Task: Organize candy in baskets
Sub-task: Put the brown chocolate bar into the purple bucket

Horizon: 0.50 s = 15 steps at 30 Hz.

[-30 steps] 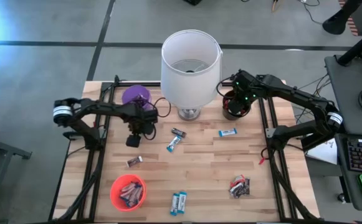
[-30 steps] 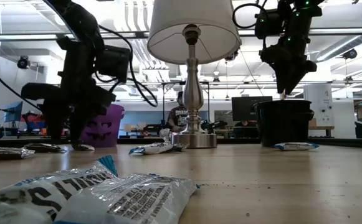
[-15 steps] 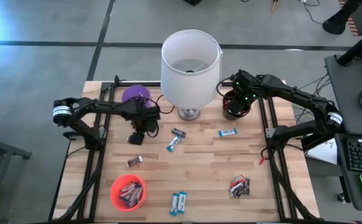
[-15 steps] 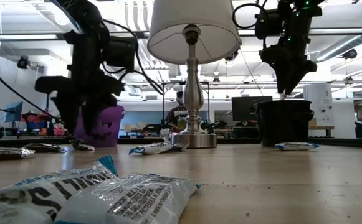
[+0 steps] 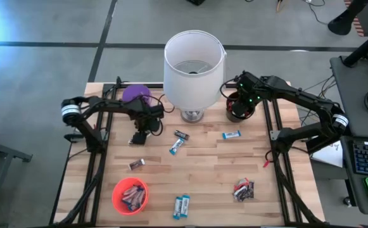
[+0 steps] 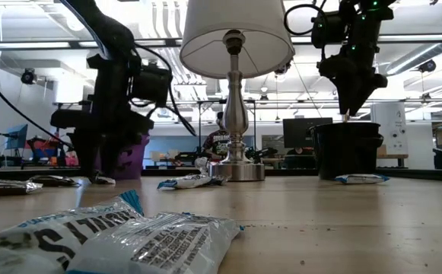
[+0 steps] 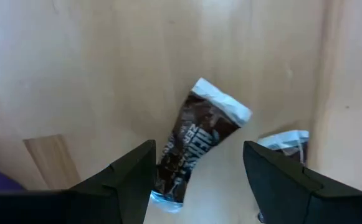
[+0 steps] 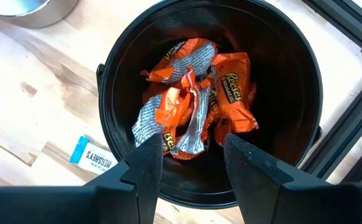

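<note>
My left gripper (image 5: 138, 138) (image 7: 196, 186) points down at the table, open, in front of the purple basket (image 5: 135, 94). A dark brown candy bar (image 7: 196, 140) (image 6: 99, 180) lies flat under it, its near end between the fingers, with no touch showing. My right gripper (image 5: 239, 104) (image 8: 193, 174) hangs open and empty over the black basket (image 8: 305, 81), which holds orange-wrapped candy (image 8: 196, 93). The orange-red basket (image 5: 130, 195) holds dark bars. Loose candy lies flat on the table: a dark bar (image 5: 182, 135), blue-and-white bars (image 5: 177, 147) (image 5: 232, 135) (image 5: 181, 206), another dark bar (image 5: 136, 164), and a mixed heap (image 5: 243, 189).
A big white lampshade on a metal base (image 5: 194, 66) stands at the far middle between the two arms. Black frame rails (image 5: 101, 158) (image 5: 279, 164) run along both table sides. A pale wrapper (image 7: 283, 142) lies beside the dark bar. The table's middle and near right are mostly bare wood.
My left gripper has moved a little toward the table's right and far edge, staying low over the wood, and its arm now covers more of the purple basket.
</note>
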{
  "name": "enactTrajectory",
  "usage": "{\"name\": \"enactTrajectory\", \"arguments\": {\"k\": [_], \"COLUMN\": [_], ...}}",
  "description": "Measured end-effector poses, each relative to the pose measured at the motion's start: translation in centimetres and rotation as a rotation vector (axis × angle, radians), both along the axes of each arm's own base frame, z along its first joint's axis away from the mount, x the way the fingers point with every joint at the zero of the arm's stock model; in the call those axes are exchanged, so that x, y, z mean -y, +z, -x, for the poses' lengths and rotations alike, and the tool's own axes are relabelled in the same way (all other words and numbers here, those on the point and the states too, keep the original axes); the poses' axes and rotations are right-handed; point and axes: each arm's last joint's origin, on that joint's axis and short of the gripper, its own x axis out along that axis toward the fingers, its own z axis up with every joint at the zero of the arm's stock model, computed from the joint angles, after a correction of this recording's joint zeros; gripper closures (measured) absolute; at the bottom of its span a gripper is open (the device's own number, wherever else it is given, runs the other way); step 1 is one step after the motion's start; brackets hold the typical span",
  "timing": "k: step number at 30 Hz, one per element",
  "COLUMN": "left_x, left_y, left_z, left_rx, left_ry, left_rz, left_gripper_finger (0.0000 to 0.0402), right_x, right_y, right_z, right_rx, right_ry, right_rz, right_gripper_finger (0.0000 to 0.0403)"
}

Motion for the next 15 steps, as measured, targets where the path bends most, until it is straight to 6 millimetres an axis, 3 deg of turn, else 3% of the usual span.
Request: {"name": "enactTrajectory", "arguments": {"k": [8,15], "left_x": [-0.09,-0.12], "left_y": [-0.13,-0.69], "left_z": [-0.08,-0.21], "left_rx": [0.006,-0.012], "left_ry": [0.012,0.037], "left_rz": [0.008,0.016], "left_gripper_finger": [0.0191,0.0290], "right_x": [-0.02,-0.01], "right_y": [-0.01,0.00], "right_z": [0.01,0.01], "right_rx": [-0.003,-0.004], "right_ry": [0.008,0.007], "right_rz": [0.001,0.002], "right_gripper_finger": [0.0241,0.0241]}}
